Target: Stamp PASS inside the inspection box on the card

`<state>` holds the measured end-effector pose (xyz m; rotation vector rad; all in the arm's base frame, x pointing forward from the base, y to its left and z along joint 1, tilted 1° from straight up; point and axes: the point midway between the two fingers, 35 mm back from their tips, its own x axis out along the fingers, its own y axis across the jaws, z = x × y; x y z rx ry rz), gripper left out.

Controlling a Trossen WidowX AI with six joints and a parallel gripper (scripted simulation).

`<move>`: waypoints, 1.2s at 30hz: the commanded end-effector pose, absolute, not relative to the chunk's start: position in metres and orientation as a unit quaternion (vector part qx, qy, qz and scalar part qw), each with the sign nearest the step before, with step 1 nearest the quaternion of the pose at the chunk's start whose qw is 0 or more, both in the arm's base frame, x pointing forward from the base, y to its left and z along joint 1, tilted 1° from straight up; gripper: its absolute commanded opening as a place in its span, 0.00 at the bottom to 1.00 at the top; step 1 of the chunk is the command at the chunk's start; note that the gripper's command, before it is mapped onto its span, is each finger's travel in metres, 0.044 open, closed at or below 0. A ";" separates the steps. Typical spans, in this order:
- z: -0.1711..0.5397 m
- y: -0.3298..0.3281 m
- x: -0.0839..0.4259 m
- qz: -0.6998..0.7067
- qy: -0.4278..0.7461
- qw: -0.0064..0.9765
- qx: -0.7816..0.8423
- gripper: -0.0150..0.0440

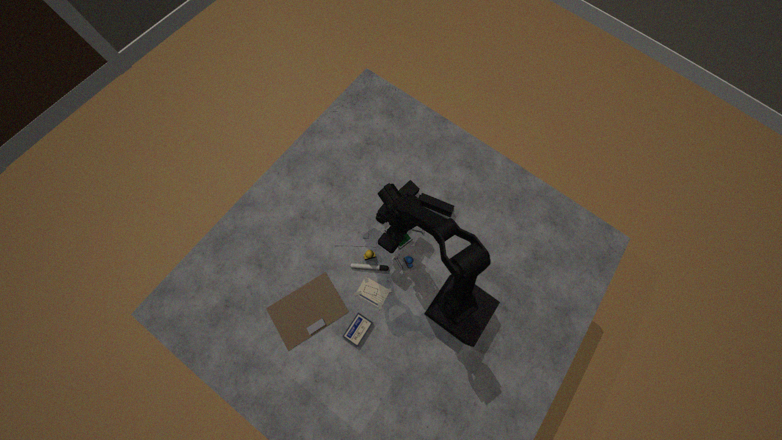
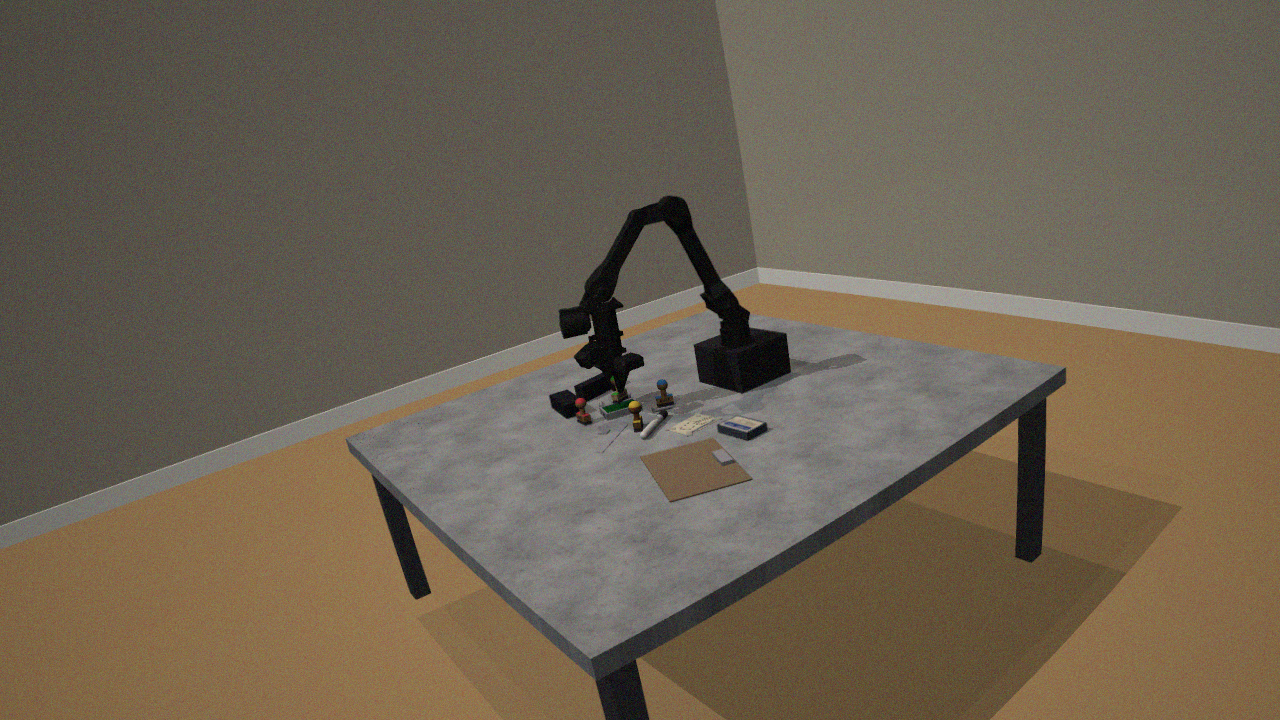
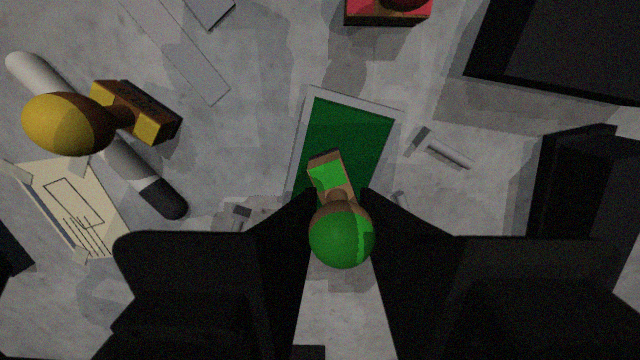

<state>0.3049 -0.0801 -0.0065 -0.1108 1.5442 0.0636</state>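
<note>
Wrist view: we see our gripper (image 3: 338, 195) clamped on the green-knobbed stamp (image 3: 342, 239), its wooden block bright green-topped, over the green pad (image 3: 350, 125).

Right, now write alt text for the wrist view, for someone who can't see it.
The claw grips a green-topped stamp at a green ink pad. To the left in the picture are a yellow-topped stamp, a white marker and a card with a box drawn on it.
</note>
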 end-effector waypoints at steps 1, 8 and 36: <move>0.004 -0.081 0.307 0.027 0.694 0.718 -0.051 0.25; 0.015 -0.080 0.307 0.027 0.694 0.718 -0.051 0.25; 0.034 -0.018 0.306 0.026 0.694 0.718 -0.045 0.25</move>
